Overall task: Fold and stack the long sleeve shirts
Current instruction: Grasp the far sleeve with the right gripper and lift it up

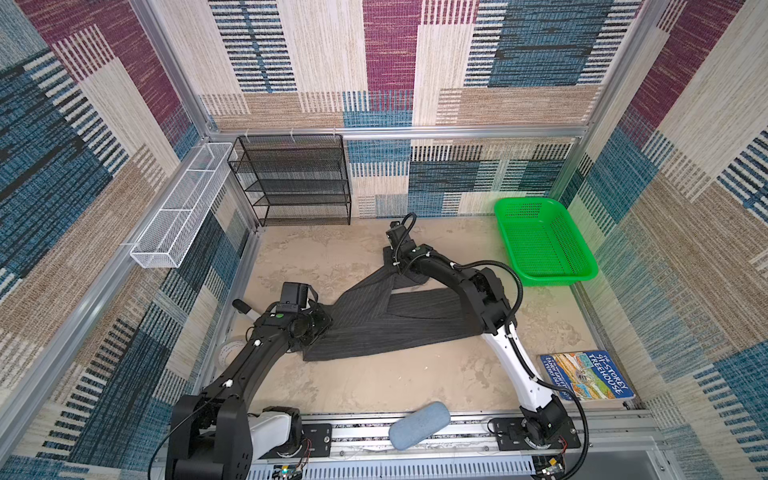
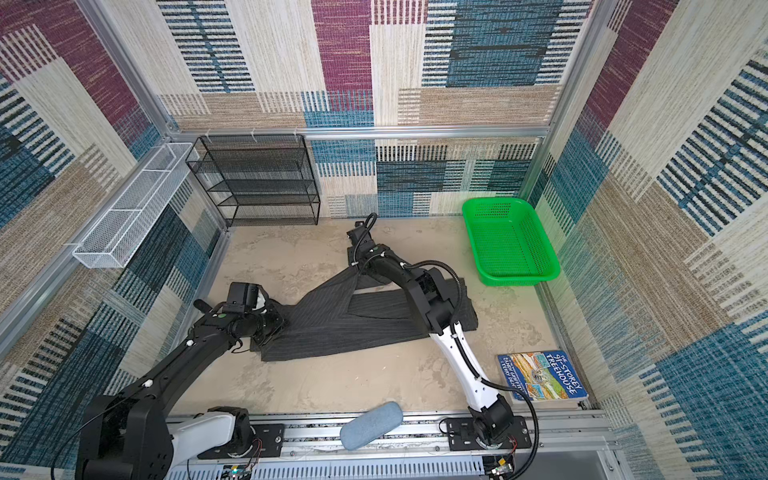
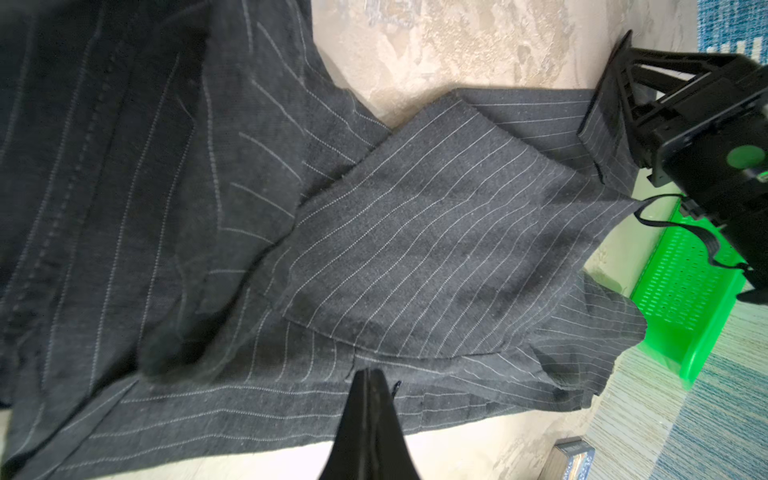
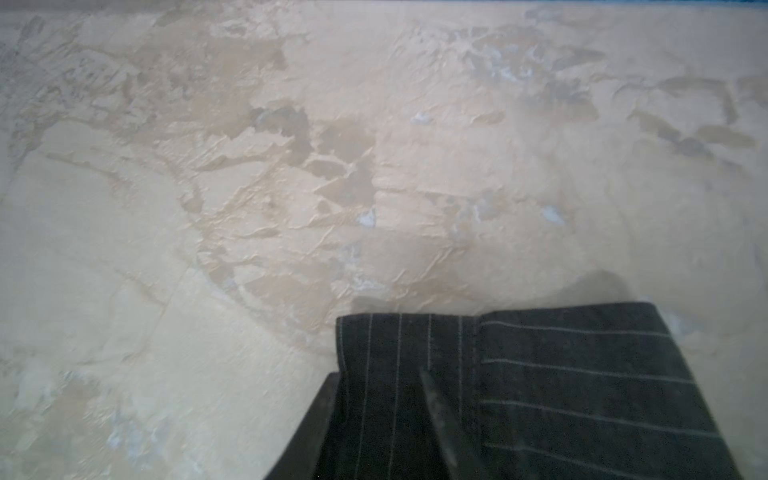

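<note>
The long sleeve shirt, dark charcoal with pale pinstripes, lies spread across the middle of the table. One sleeve runs diagonally toward the back. My right gripper is at that sleeve's end. Its jaws have the cuff between them, and the cuff lies on the table. My left gripper is at the shirt's left end. Its fingers are pressed together, and the cloth lies unpinched beneath their tip. The right gripper with the cuff also shows in the left wrist view.
A green basket stands at the back right, with a book at the front right. A black mesh shelf and a white wire tray line the back left. A blue-grey pad lies on the front rail.
</note>
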`<state>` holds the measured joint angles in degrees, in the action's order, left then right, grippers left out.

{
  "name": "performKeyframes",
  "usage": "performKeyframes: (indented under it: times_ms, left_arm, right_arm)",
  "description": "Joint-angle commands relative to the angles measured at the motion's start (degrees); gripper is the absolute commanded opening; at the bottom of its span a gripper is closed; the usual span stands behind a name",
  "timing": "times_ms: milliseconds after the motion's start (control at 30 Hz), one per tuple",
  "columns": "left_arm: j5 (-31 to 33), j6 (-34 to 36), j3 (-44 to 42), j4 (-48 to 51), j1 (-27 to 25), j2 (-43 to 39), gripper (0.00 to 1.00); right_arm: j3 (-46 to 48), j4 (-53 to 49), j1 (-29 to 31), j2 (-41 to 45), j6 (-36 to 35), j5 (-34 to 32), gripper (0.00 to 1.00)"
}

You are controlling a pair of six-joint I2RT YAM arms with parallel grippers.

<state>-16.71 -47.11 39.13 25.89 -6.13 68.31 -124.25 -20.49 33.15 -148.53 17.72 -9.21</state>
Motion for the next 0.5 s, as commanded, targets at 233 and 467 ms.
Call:
performKeyframes:
  times_ms: [233,467]
  left_arm:
    - [0.7,1.8,0.0,0.0,0.0,-0.2,0.0]
    - [-0.4,1.7,0.6,-1.7,0.0,1.4,0.0]
  right_arm:
    - [-0.7,-2.7,0.0,-0.9,-1.4,-0.8,0.05]
    - [-3.9,-2.1,0.0,0.9,-1.8,5.6,0.0]
